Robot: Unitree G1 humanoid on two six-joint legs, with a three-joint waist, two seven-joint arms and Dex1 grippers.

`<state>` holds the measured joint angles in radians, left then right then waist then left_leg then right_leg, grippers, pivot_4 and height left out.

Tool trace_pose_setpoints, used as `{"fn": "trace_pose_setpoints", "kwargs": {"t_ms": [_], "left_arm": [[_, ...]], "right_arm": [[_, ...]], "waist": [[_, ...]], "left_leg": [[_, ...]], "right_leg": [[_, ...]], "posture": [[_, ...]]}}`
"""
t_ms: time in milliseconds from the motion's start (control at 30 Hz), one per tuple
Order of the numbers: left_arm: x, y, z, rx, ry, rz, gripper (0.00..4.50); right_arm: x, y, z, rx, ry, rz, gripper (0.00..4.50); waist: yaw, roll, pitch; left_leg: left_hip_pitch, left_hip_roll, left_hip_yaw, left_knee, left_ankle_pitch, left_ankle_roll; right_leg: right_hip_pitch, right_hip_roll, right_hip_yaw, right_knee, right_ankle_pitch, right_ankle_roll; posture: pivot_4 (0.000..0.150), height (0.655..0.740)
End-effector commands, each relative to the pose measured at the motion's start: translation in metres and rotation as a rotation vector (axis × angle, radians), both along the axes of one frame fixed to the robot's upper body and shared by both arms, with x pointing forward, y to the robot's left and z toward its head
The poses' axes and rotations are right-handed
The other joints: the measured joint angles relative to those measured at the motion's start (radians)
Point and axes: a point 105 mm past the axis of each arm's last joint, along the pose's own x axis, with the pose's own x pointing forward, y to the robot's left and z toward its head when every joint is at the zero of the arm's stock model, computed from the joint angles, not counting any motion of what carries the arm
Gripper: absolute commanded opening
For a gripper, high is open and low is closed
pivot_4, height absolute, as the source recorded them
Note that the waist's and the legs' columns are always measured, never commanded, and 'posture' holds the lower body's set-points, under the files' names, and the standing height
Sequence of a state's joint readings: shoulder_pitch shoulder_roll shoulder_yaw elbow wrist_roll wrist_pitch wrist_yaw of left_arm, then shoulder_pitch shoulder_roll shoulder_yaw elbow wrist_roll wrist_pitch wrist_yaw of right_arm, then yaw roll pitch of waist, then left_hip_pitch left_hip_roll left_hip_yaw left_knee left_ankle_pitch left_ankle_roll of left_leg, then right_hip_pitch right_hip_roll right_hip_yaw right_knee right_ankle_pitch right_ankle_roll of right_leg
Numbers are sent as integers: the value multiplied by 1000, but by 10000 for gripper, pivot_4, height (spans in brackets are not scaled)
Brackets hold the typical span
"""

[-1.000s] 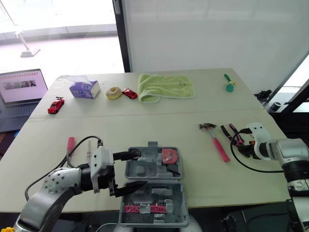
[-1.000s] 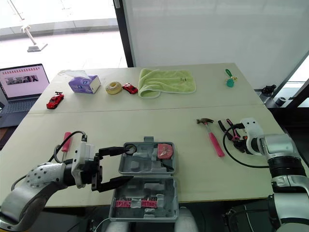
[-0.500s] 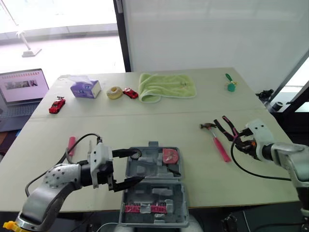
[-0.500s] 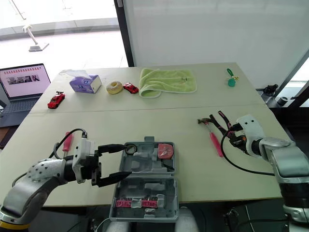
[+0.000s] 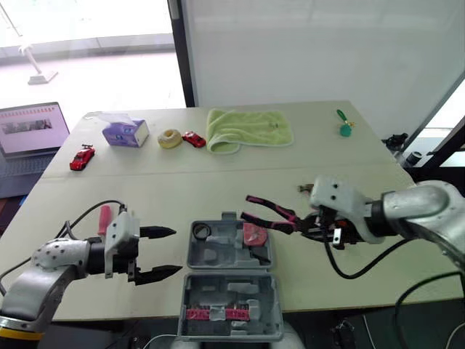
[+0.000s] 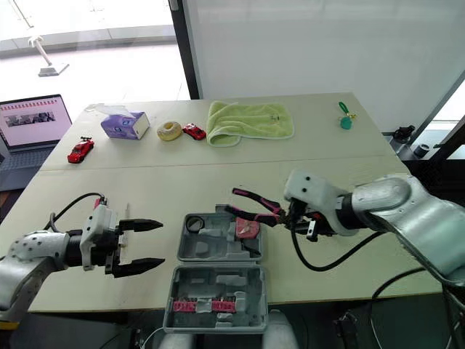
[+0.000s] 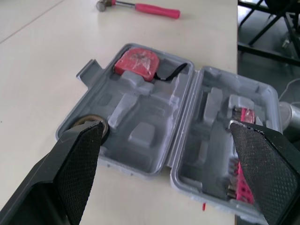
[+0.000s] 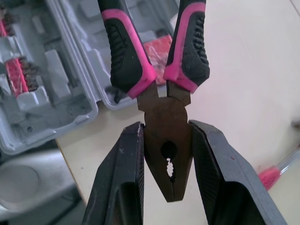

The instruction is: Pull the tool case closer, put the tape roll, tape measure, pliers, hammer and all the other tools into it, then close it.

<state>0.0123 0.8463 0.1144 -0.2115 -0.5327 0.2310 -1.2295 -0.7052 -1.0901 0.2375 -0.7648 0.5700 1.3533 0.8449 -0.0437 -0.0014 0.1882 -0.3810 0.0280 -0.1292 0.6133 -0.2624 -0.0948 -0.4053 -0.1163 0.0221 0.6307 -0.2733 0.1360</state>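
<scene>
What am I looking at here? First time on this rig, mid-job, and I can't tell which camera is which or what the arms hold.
This is a humanoid robot with two arms. The two wide pictures come from its head camera, looking down over the table; the two close-ups come from a camera on each wrist, looking along that arm's gripper. The left gripper is open and empty, beside the open grey tool case. The right gripper is shut on the pliers, gripping their metal head, handles pointing toward the case. In the case lie a red tape measure and a tape roll. The hammer lies on the table; a green towel and a tissue box sit at the far side.
</scene>
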Motion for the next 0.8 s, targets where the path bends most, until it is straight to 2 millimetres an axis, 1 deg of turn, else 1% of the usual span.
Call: {"fn": "trace_pose_setpoints", "kwargs": {"t_ms": [33,67,133,200,300,367,433,533,633,700,800], "left_arm": [[2,3,6,23,-40,-15,45000],[2,4,6,27,-39,-18,45000],[2,6,5,32,-38,-20,45000],[2,7,3,40,-35,-22,45000],[1,10,2,50,-33,-25,45000],[1,11,1,56,-34,-25,45000],[1,14,0,67,-34,-20,45000],[1,16,-1,74,-33,-12,45000],[-1,18,0,73,-29,1,45000],[-3,20,0,71,-25,4,45000],[-6,23,0,66,-18,11,45000]], "right_arm": [[-3,35,-9,-44,17,89,9384],[-6,40,-15,-86,46,107,9384],[-5,50,-21,-122,64,126,9384],[1,59,-25,-153,58,132,9384],[13,69,-38,-282,44,156,9384],[13,84,-42,-318,54,213,9384],[14,95,-43,-324,64,233,9384],[14,101,-51,-356,76,249,9384],[14,108,-58,-367,97,250,9384],[14,110,-59,-369,103,252,9384],[20,117,-57,-354,98,239,9384]], "waist": [[-3,0,0],[-2,0,0],[3,0,0],[4,0,0],[-2,0,0],[-5,0,0],[-7,0,0],[-9,0,0],[-11,0,0],[-13,0,0],[-18,0,0]], "left_leg": [[-1,0,0,0,0,0],[-5,0,0,1,0,0],[-9,0,-1,1,0,-1],[-11,0,-2,1,0,-1],[-11,0,-2,1,0,-1],[-11,0,-2,1,0,0],[-11,0,-2,1,1,0],[-11,0,-2,1,1,-1],[-11,0,-2,2,1,-1],[-11,0,-2,2,2,-2],[-11,0,-2,2,2,-3]], "right_leg": [[-1,0,0,0,0,1],[-5,0,0,1,2,3],[-9,0,0,2,3,4],[-9,0,-2,2,3,4],[-11,0,-2,2,3,4],[-13,0,-1,5,3,4],[-15,0,-1,8,3,4],[-19,0,0,15,2,4],[-19,1,0,17,2,4],[-19,1,0,18,2,4],[-19,1,0,18,2,4]], "posture": [[1500,7400],[1500,7400],[1500,7400],[1500,7400],[1500,7400],[1500,7400],[1500,7400],[1500,7400],[1500,7400],[1500,7400],[1500,7400]]}}
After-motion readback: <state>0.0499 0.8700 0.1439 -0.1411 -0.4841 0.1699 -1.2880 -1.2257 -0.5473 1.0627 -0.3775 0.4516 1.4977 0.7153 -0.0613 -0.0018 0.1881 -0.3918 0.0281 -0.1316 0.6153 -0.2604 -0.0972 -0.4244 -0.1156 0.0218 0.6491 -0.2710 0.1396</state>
